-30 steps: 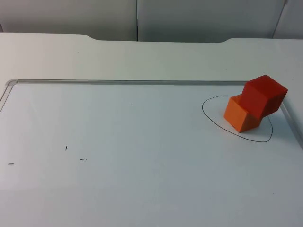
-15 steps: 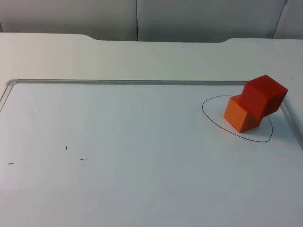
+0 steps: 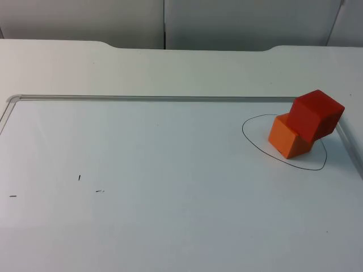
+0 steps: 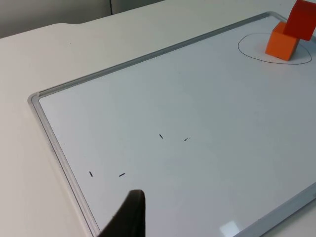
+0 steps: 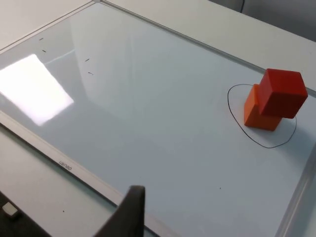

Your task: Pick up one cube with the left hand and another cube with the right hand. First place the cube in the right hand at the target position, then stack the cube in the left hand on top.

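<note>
White table top (image 3: 62, 62) runs back to a grey partition wall (image 3: 85, 20), and on the table lies a whiteboard (image 3: 170, 170) with a silver frame that takes up most of the surface. Toward the board's left side sit a few short black pen marks (image 3: 79, 177), small and scattered. The left gripper hangs above the board's left corner region; one black fingertip (image 4: 129, 217) of it stands over the frame near those marks, and whether its fingers are open or closed cannot be told. It holds nothing that can be seen, and the left arm waits away from the cubes. Across the middle the board carries only a soft glare patch (image 5: 32, 89). At the right end, close to the frame's right side, a black pen loop (image 3: 252, 141) marks the target position. Inside that loop rests the orange cube (image 3: 286, 139), flat on the board. The red cube (image 3: 315, 115) sits on top of it, shifted toward the far right so that it overhangs the orange cube and looks tilted rather than squarely seated; the two touch. The right gripper hangs above the near edge of the board, well apart from the stack, with one dark fingertip (image 5: 129, 212) over the frame; its state cannot be told either. A small light object (image 5: 10, 210) lies on the table beside the board's near edge, too small to identify.
</note>
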